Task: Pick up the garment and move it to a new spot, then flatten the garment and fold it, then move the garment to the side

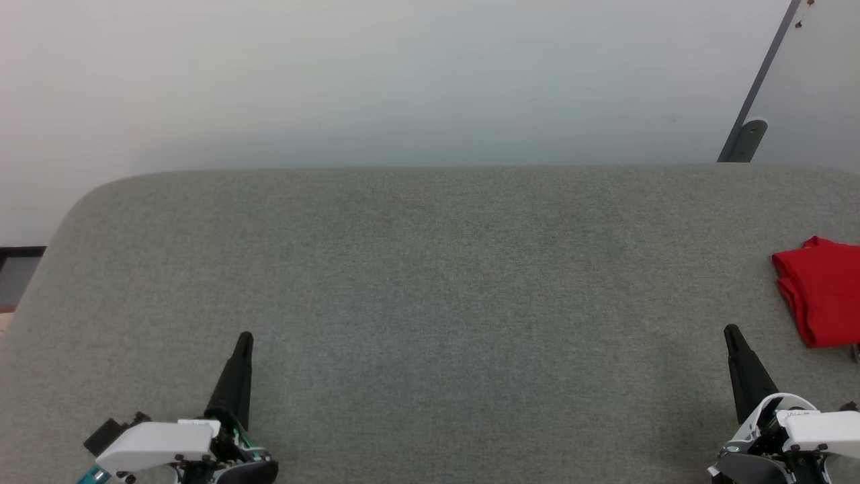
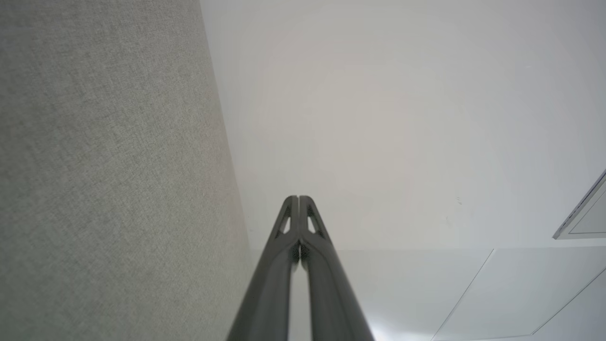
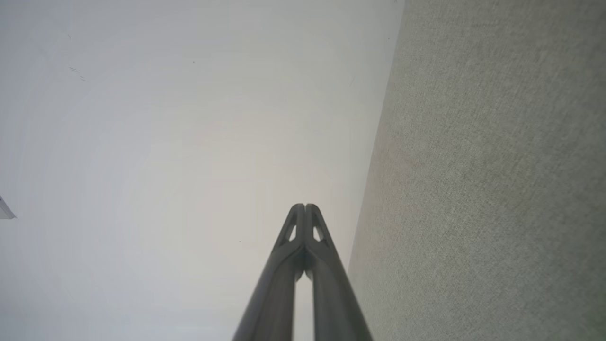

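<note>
The garment (image 1: 823, 292) lies as a compact folded red bundle at the far right of the grey fabric surface (image 1: 430, 282), partly cut off by the head view's right edge. My right gripper (image 1: 731, 331) is shut and empty at the lower right, a short way left of and nearer than the garment. At the lower left, my left gripper (image 1: 246, 337) is shut too, with nothing in it. Both wrist views show the tips pressed together: left gripper (image 2: 298, 198), right gripper (image 3: 305, 206), each pointing past the surface toward a white wall.
A white wall (image 1: 403, 74) rises behind the surface's rounded far edge. A grey slanted bar (image 1: 756, 94) with a foot stands at the back right. A dark strip (image 1: 20, 254) shows at the left, beyond the surface's edge.
</note>
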`<state>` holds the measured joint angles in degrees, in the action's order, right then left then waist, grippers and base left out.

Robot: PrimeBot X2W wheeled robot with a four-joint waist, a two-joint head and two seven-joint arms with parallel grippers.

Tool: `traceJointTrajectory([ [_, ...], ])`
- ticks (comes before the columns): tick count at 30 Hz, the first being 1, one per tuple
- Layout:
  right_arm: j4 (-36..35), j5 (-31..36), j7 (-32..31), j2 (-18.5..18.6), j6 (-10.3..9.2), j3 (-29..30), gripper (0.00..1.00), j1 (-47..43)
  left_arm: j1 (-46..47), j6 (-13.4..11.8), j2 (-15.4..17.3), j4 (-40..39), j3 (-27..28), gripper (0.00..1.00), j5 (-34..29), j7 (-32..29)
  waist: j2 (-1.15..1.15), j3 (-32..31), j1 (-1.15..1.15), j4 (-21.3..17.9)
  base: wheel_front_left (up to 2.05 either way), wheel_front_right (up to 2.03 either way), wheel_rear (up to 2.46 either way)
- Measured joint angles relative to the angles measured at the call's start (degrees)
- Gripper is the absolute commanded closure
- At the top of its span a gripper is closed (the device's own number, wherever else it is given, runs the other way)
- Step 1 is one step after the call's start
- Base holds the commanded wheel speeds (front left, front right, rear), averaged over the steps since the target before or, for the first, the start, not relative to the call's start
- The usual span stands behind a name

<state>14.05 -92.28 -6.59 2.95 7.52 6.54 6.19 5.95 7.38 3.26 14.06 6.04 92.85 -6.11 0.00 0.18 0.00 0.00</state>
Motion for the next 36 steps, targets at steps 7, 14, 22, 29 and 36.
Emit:
traceJointTrajectory([
  [7, 0.00, 0.00, 0.00, 0.00, 0.00, 0.00, 1.00, 0.00, 0.01, 0.00, -0.03, 0.00, 0.05, 1.00, -0.03, -0.01, 0.00, 0.00, 0.00, 0.00, 0.00, 0.00, 0.00],
  [14, 0.00, 0.00, 0.00, 0.00, 0.00, 0.00, 1.00, 0.00, 0.01, 0.00, -0.05, 0.00, 0.10, 1.00, -0.07, -0.18, 0.00, 0.00, 0.00, 0.00, 0.00, 0.00, 0.00],
  [22, 0.00, 0.00, 0.00, 0.00, 0.00, 0.00, 1.00, 0.00, 0.01, 0.00, -0.08, 0.00, 0.13, 1.00, -0.08, -0.19, 0.00, 0.00, 0.00, 0.00, 0.00, 0.00, 0.00],
  [29, 0.00, 0.00, 0.00, 0.00, 0.00, 0.00, 1.00, 0.00, 0.01, 0.00, -0.10, 0.00, 0.16, 1.00, -0.10, -0.25, 0.00, 0.00, 0.00, 0.00, 0.00, 0.00, 0.00],
  [36, 0.00, 0.00, 0.00, 0.00, 0.00, 0.00, 1.00, 0.00, 0.02, 0.00, -0.13, 0.00, 0.20, 1.00, -0.15, -0.25, 0.00, 0.00, 0.00, 0.00, 0.00, 0.00, 0.00],
])
